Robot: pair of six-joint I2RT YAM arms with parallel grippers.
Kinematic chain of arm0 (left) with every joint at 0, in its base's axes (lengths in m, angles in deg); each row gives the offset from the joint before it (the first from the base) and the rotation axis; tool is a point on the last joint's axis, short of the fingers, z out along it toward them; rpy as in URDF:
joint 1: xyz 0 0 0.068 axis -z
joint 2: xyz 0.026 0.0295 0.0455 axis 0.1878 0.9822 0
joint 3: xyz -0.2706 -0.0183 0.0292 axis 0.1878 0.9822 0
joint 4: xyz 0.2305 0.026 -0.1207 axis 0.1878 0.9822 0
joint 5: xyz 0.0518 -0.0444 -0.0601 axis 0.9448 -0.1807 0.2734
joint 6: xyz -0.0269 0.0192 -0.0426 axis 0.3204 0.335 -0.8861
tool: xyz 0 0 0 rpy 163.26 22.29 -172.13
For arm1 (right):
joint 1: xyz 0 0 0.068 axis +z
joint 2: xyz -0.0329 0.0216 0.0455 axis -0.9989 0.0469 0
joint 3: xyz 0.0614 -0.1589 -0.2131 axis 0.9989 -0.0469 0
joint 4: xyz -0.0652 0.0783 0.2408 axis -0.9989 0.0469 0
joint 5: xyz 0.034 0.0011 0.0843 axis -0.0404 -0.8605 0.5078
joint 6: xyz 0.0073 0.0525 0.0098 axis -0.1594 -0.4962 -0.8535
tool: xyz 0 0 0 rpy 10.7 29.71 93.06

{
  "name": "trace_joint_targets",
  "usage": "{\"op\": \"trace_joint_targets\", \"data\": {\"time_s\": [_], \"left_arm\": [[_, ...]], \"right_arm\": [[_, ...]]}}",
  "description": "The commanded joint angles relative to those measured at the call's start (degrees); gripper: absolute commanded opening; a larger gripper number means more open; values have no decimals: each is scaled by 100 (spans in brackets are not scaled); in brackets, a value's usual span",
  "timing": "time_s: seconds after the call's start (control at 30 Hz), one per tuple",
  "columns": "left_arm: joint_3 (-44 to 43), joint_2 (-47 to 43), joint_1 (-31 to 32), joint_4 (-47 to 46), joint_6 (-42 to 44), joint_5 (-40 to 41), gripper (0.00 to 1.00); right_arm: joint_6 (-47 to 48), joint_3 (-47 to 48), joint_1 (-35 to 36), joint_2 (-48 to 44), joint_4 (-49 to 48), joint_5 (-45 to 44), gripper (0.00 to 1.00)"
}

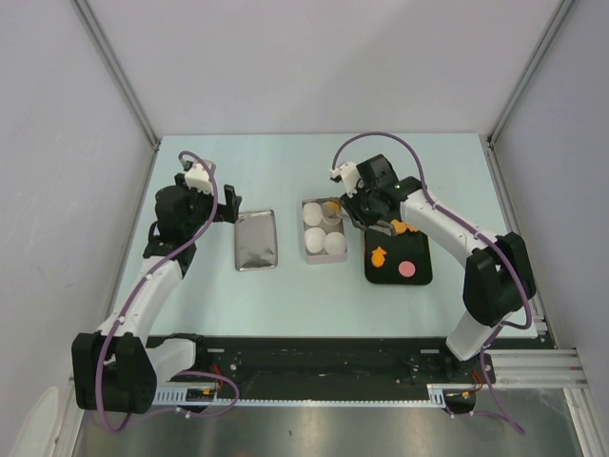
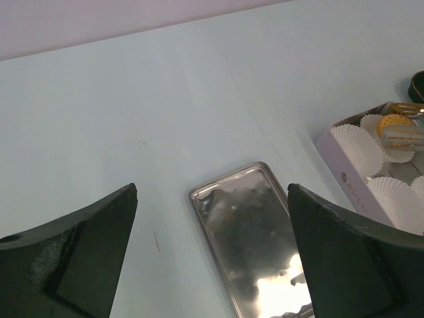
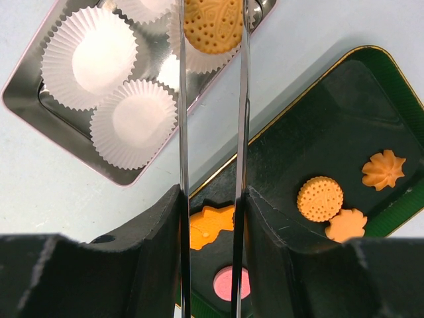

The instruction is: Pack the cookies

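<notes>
My right gripper [image 3: 212, 199] is shut on metal tongs [image 3: 181, 132]. The tong tips flank a round orange cookie [image 3: 212, 25] over a white paper cup in the open tin [image 3: 40, 112]; I cannot tell whether the cookie rests in the cup. It also shows in the top view [image 1: 330, 211] and in the left wrist view [image 2: 395, 129]. More cookies lie on the black tray [image 3: 331, 119]: a round one [image 3: 320, 198], a flower one [image 3: 383, 169], a star one [image 3: 346, 225], an orange one [image 3: 209, 226] and a pink one [image 3: 228, 283]. My left gripper [image 2: 212, 252] is open and empty above the tin lid [image 2: 255, 245].
The tin [image 1: 306, 249] sits mid-table with three empty paper cups [image 1: 314, 235]. The silver lid [image 1: 256, 239] lies to its left, the black tray [image 1: 419, 249] to its right. Grey walls enclose the table on three sides.
</notes>
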Motion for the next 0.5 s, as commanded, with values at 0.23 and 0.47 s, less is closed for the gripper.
{"op": "trace_joint_targets", "data": {"time_s": [0.23,0.47], "left_arm": [[45,-144,25,-238,104,-30,100],[45,-152,25,-229,113,-21,100]], "right_arm": [[121,262,20,65,-108,-185,45],[147,262,28,109,-134,-221,48]]}}
